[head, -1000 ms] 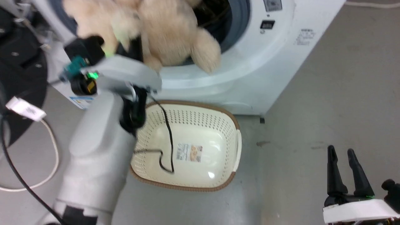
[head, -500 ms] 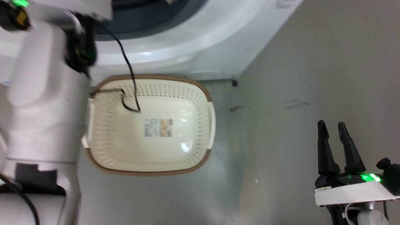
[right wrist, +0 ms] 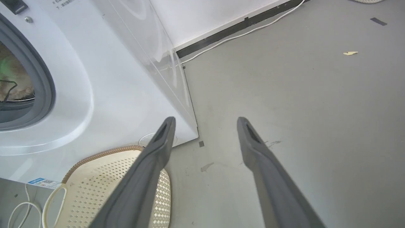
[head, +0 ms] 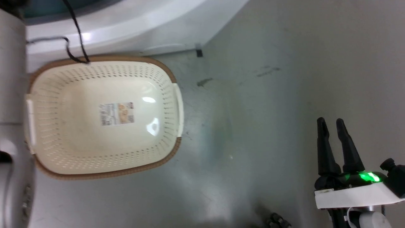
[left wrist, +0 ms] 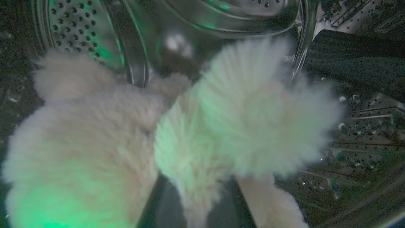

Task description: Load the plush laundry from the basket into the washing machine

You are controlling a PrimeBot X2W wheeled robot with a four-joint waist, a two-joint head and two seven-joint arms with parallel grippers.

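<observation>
Cream-beige plush laundry [left wrist: 133,136] lies in the washing machine [left wrist: 221,12] drum, at twelve o'clock of the left gripper [left wrist: 197,188], fur between its fingers [left wrist: 153,207]; its grip cannot be told. At the basket's [head: 95,156] three o'clock, the right gripper [head: 331,122] gapes.

Left claw [left wrist: 196,209] grips the plush laundry [left wrist: 95,142]; right claw [head: 330,122] points forward, 2 fingers parted.

The basket [head: 95,160] sits on the floor [head: 269,95] just before the washing machine [head: 126,25]. The plush laundry [left wrist: 221,126] lies inside the drum [left wrist: 79,31], part of it seemingly between the fingers of the left claw [left wrist: 196,202]. The right claw [head: 330,122] hangs well right of the basket.
</observation>
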